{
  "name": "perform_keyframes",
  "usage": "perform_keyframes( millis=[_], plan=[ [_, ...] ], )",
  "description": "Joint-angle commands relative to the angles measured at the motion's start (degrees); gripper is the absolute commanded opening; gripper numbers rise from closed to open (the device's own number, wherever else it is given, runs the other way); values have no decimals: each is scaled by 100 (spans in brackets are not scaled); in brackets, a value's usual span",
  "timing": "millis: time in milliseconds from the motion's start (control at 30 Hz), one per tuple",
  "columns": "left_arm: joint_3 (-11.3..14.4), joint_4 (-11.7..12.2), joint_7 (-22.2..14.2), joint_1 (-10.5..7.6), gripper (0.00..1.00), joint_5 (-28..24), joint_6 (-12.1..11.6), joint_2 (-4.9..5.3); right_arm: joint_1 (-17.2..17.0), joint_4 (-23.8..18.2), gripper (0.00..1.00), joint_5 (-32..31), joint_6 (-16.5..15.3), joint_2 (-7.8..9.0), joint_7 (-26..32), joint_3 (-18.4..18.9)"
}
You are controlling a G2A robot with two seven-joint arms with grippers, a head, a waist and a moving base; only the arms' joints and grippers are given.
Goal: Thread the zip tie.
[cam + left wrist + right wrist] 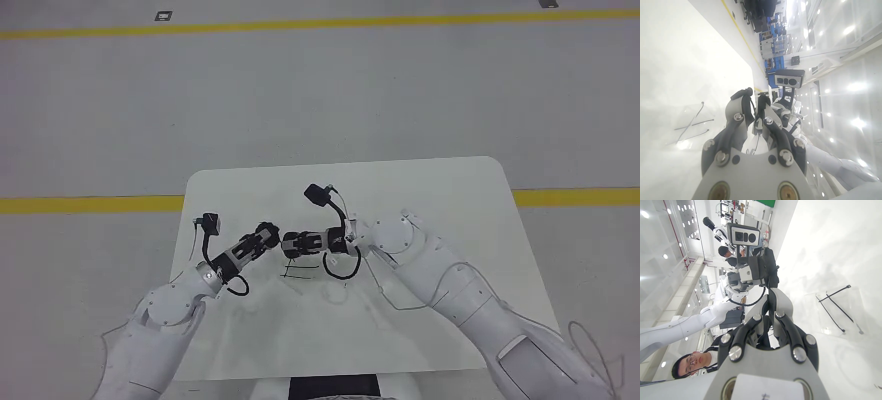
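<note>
Above loose zip ties (pixel 300 270), right gripper (pixel 771 292) is pressed together; left gripper (pixel 755 94), cannot tell; best align tail and head squarely.

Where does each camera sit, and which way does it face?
Top view: above the arms, looking down at the table; both arms show, meeting mid-table.
Left wrist view: on that wrist, looking past the left gripper toward the right arm.
Right wrist view: on that wrist, looking past the right gripper toward the left arm.
Shared: all show the zip ties on the table.
</note>
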Motion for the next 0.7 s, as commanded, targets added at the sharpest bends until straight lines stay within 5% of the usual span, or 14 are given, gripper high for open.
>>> perform_keyframes(
  millis=[0, 667],
  plan=[
    [6, 6, 6, -2, 7, 5, 0, 2, 1, 5, 0, -2, -2, -4, 8, 1],
    [41, 22, 116, -12, 0, 48, 0, 20, 19, 66, 0, -21, -81, -48, 73, 6]
  ],
)
